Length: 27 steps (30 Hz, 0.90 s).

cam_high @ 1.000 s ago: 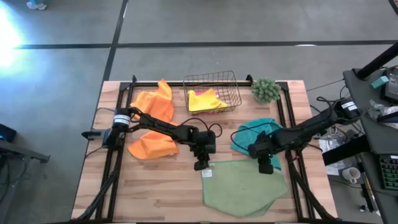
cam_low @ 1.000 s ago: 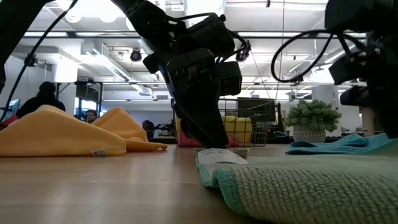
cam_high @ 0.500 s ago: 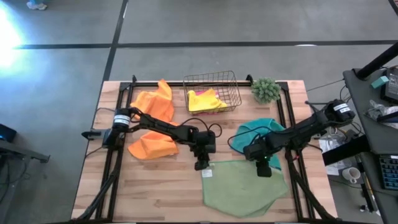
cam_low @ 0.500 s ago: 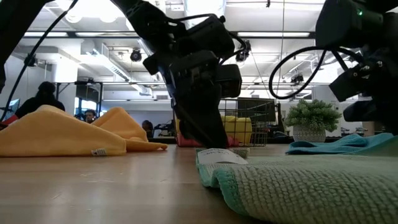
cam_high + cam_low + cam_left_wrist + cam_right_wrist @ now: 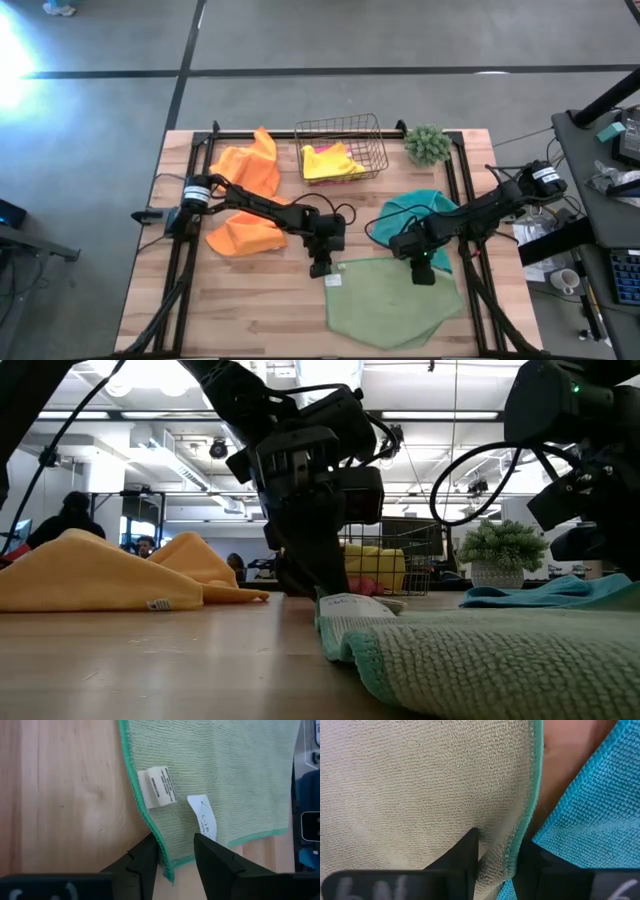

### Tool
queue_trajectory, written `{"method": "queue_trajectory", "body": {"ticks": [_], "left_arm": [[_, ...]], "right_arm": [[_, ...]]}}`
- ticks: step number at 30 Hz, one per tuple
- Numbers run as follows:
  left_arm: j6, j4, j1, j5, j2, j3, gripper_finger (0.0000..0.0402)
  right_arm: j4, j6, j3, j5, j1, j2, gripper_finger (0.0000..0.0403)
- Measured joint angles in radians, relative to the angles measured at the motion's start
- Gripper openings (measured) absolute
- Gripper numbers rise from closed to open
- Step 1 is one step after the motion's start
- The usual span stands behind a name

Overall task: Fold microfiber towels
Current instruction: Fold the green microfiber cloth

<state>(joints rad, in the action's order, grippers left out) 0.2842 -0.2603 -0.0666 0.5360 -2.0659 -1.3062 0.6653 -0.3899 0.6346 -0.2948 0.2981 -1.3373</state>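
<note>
From the high view I am seeing the light green towel point(image 5: 392, 301) lying flat at about 5 o'clock on the table point(image 5: 230, 300), its long axis running roughly from 9 to 3 o'clock along its far edge. My left end effector point(image 5: 320, 268) is sitting at the towel's far-left corner, and my right end effector point(image 5: 424, 272) is pressing on the far edge towards the right. The teal towel point(image 5: 410, 215) is lying bunched at 12 o'clock of the right end effector. Two orange towels point(image 5: 248, 175) are lying at 10 o'clock of the table. The wire basket point(image 5: 341, 148) at 12 o'clock is holding a yellow towel point(image 5: 330, 162) with a pink towel point(image 5: 324, 151) showing beside it.

In the low view the left end effector point(image 5: 318, 588) is at the towel's corner by the white tag point(image 5: 352, 603).

In the left wrist view its fingers point(image 5: 145, 860) are standing narrowly apart, straddling the towel's teal-stitched edge, one on the wood side, one on the cloth, not yet clamped.

In the right wrist view the fingers point(image 5: 465, 850) are likewise standing slightly apart either side of the green towel's hem, with the teal towel just beside it.
</note>
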Motion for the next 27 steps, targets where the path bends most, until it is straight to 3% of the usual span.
{"method": "queue_trajectory", "body": {"ticks": [8, 16, 27], "left_arm": [[-0.002, 0.063, -0.002, -0.023, -0.002, 0.001, 0.0104], [-0.01, 0.067, -0.001, -0.052, -0.002, 0.003, 0.0007], [-0.038, 0.058, 0.0, -0.054, -0.002, 0.003, 0.0001]], "right_arm": [[-0.002, -0.002, 0.01, 0.003, 0.0, 0.0, 0.0086], [-0.001, -0.009, 0.036, 0.007, 0.0, 0.0, 0.0084], [0.018, -0.01, 0.044, 0.003, 0.0, 0.0, 0.0084]]}}
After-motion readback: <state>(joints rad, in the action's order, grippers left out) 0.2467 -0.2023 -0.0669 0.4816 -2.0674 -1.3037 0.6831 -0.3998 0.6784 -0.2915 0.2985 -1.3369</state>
